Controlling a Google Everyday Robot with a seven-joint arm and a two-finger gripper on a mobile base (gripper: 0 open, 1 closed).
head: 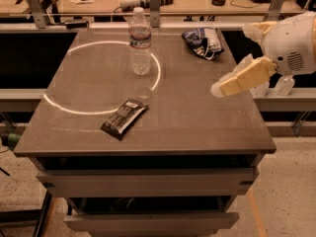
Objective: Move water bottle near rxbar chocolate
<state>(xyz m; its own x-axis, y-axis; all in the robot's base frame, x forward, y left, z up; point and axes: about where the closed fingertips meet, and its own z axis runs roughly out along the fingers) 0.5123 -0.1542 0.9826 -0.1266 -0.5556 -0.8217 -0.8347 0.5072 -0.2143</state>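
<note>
Water bottle (140, 43), tall, of clear plastic with a white cap and a red-and-white label band, stood upright on the far half of the grey-brown rectangular table top (197, 127). It stood just inside the far right arc of a pale ring (59, 105) marked on the surface.

The rxbar chocolate (124, 118), a flat oblong black wrapper with pale lettering, lay at a diagonal on the near arc of the same ring. It was well apart from the bottle, nearer the front edge of the table.

A wrinkly blue-and-white chip bag (202, 42) lay near the far right corner, to the right of the bottle.

The cream-coloured gripper (220, 88) hung above the right edge of the table, extended from the white rounded arm housing (291, 43). It was on the near side of the chip bag and well apart from the bottle. It touched nothing. It was fully open.

A small clear pump bottle (285, 85) stood beyond the right edge of the table.
</note>
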